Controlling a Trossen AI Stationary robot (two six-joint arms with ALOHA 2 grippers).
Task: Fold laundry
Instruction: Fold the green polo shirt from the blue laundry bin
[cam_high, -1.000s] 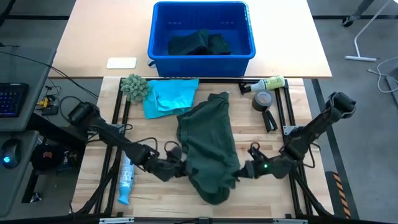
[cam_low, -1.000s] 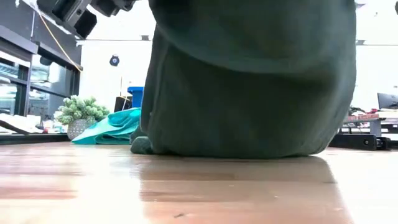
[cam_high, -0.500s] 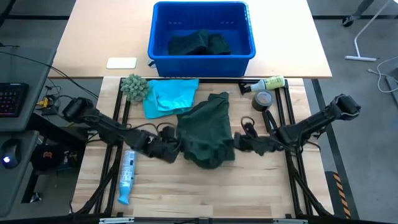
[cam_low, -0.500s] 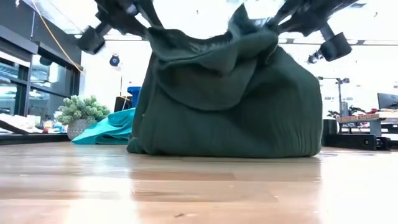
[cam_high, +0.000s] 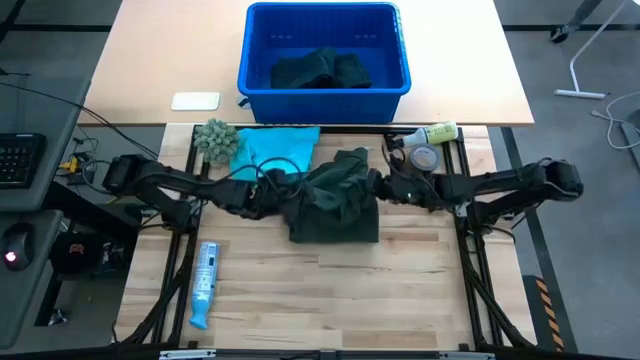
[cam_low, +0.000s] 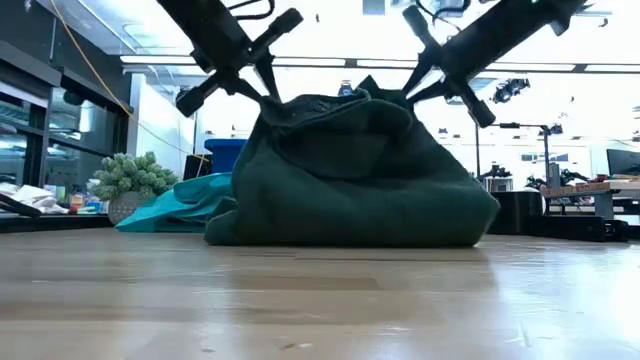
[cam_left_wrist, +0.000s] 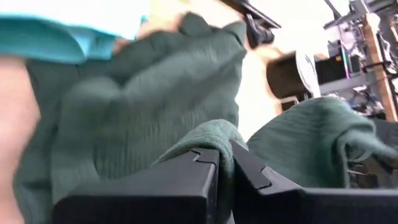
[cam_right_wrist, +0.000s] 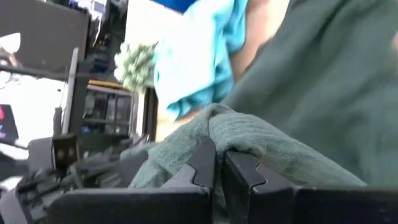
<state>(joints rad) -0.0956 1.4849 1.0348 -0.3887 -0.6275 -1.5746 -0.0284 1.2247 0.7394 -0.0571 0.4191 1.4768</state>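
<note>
Dark green garment (cam_high: 335, 200) bunched mid-table, touching turquoise shirt (cam_high: 272, 152). Left gripper (cam_high: 283, 192) pinching its left edge, right gripper (cam_high: 382, 185) pinching right edge, both clamped on cloth. More dark cloth, probably laundry, in blue bin (cam_high: 256, 75).

The garment (cam_high: 335, 200) pinched in my black fingers (cam_left_wrist: 186, 180) is plain dark green, and more dark green cloth (cam_high: 320, 70) lies in the bright blue plastic bin (cam_high: 325, 20). The shirt (cam_high: 270, 155) behind it is solid turquoise. The potted plant (cam_high: 216, 140) is pale grey-green. My counter (cam_high: 400, 290) is light striped wood. The bottle (cam_high: 203, 282) is blue and white; the tape roll (cam_high: 424, 157) is grey.
</note>
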